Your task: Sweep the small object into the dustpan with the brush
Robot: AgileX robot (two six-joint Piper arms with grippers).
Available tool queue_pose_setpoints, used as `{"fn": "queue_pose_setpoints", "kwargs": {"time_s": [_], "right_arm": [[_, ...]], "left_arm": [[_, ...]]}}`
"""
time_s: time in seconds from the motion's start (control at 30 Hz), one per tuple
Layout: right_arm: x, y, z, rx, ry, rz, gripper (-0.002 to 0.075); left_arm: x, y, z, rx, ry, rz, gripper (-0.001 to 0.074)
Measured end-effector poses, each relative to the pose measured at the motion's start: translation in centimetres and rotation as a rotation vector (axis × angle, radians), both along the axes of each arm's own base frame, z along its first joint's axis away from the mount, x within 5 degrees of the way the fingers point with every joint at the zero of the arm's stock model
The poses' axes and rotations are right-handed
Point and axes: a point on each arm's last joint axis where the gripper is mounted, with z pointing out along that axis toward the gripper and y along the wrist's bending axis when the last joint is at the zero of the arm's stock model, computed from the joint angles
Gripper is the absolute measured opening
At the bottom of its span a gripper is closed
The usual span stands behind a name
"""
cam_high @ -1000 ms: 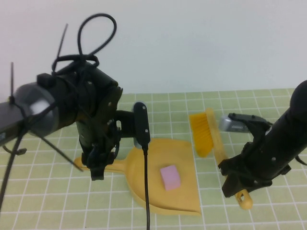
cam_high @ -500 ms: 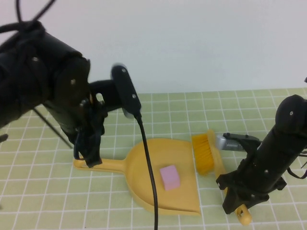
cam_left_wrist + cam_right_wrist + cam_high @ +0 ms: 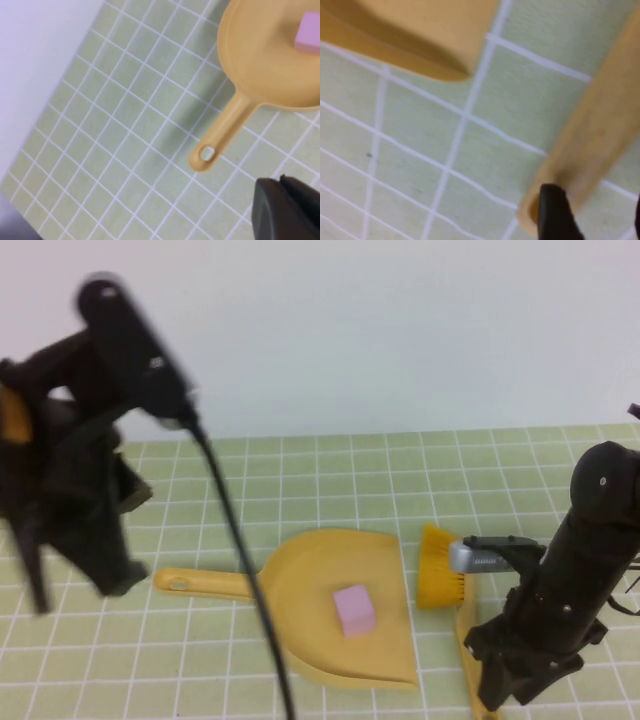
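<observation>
We see the dustpan point(image 3: 340, 615) flat on the mat, the pink cube point(image 3: 353, 608) inside it. Our left gripper point(image 3: 85, 550) hangs clear, its spread unreadable. Our right gripper point(image 3: 500, 690) is releasing the brush point(image 3: 455, 585); lifting carelessly could nudge the pan and spill the cube.
</observation>
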Motion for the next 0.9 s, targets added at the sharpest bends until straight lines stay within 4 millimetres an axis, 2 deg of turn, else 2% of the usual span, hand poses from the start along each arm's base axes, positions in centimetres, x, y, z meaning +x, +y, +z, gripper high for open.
{"fn": "queue_pose_setpoints", "kwargs": {"time_s": [0.1, 0.2, 0.33, 0.47, 0.7, 0.8, 0.9], "right_arm": [[-0.1, -0.5, 0.4, -0.042, -0.010, 0.021, 0.0339], [-0.3, -0.7, 2.0, -0.045, -0.053, 0.022, 0.0340], [-0.9, -1.1, 5.7, -0.026, -0.164, 0.021, 0.0333], [-2.3, -1.6, 10.7, 0.020, -0.318, 0.018, 0.0277], [-7.2, -3.4, 19.8, 0.132, -0.653, -0.002, 0.0050], [-9.7, -4.3, 22.1, 0.167, -0.751, -0.008, 0.0015], [-12.7, -5.4, 23.3, 0.194, -0.827, -0.012, 0.0005]], "left_arm": [[-2.3, 1.3, 0.2, -0.059, -0.029, 0.015, -0.0001], [-4.7, 2.5, 0.4, -0.176, -0.072, 0.051, -0.0001], [-7.4, 3.6, -0.8, -0.338, -0.117, 0.071, -0.0001], [-9.3, 4.6, -3.1, -0.422, -0.170, 0.083, -0.0001], [-11.7, 6.1, -8.0, -0.500, -0.262, 0.071, -0.0002], [-12.1, 6.3, -9.7, -0.544, -0.270, 0.087, -0.0002], [-12.6, 6.6, -11.0, -0.583, -0.284, 0.100, -0.0002]]}}
